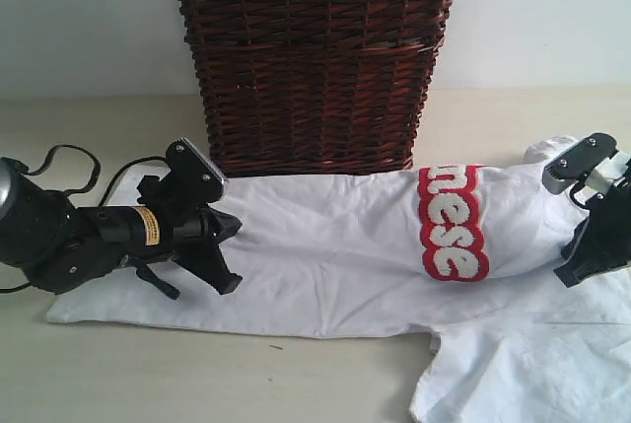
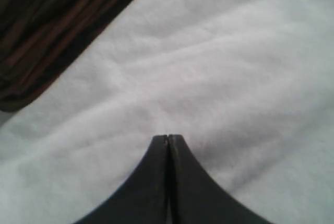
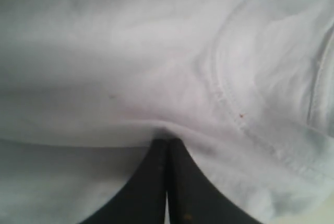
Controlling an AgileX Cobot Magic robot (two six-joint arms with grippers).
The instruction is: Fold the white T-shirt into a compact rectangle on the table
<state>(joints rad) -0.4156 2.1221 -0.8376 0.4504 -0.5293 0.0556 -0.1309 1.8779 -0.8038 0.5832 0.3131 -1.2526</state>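
We judge the task partly done: the white T-shirt (image 1: 335,246) lies on the table (image 1: 148,374) before the wicker basket (image 1: 315,58), with one long edge apparently turned over and the crosswise folds outstanding. Count: one shirt, one basket, two grippers. The left gripper (image 2: 168,138) and right gripper (image 3: 168,140) are clenched at the cloth; we cannot confirm a pinch.

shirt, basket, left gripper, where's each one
shirt (image 1: 335,236), exterior view, plain white cloth at its middle
basket (image 1: 315,78), exterior view, front woven wall
left gripper (image 2: 168,139), left wrist view, where its shut tips meet
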